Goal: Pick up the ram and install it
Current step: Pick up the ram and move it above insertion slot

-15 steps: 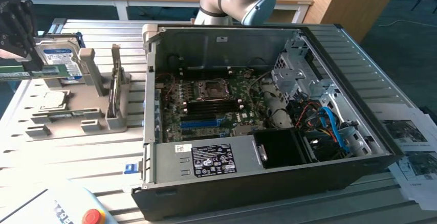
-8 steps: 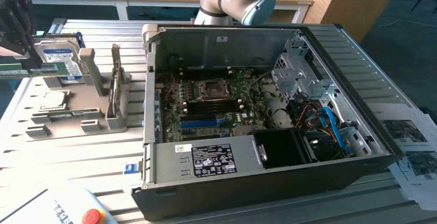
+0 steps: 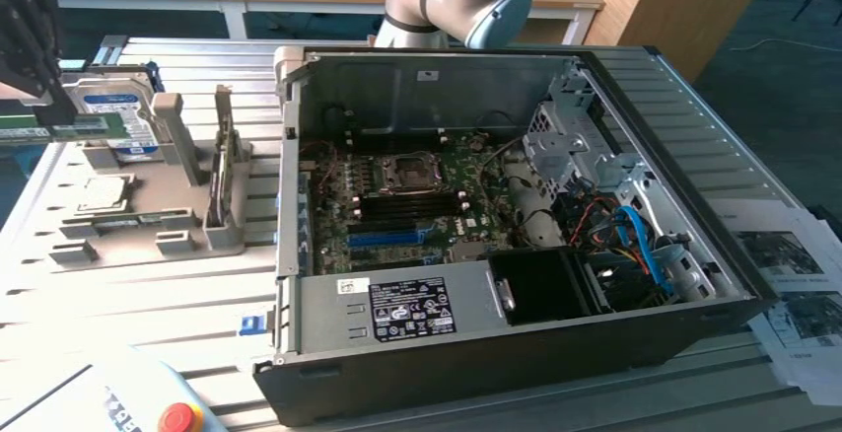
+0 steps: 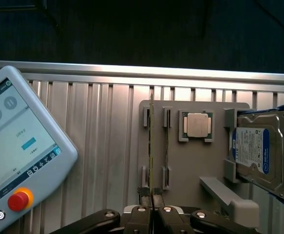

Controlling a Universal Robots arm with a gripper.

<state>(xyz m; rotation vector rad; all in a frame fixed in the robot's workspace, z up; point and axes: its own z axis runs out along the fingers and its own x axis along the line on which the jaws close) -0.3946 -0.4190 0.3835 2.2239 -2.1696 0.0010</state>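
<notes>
My gripper (image 4: 152, 210) is shut on the ram (image 4: 151, 146), a thin green board that shows edge-on in the wrist view, running straight out from between the fingers. Under it lies the grey parts holder (image 4: 190, 165). In the exterior view the gripper (image 3: 53, 114) hangs at the far left with the ram (image 3: 93, 132) showing as a green strip above the holder (image 3: 145, 225). The open computer case (image 3: 500, 353) lies to the exterior view's right, and its motherboard (image 3: 394, 205) carries blue slots (image 3: 394, 238).
A second thin board (image 4: 167, 146) stands in the holder's neighbouring slot. The holder also carries a processor chip (image 4: 198, 125) and a hard drive (image 4: 258, 151). A teach pendant (image 4: 20, 161) with a red button lies beside it on the ribbed metal table (image 4: 98, 146).
</notes>
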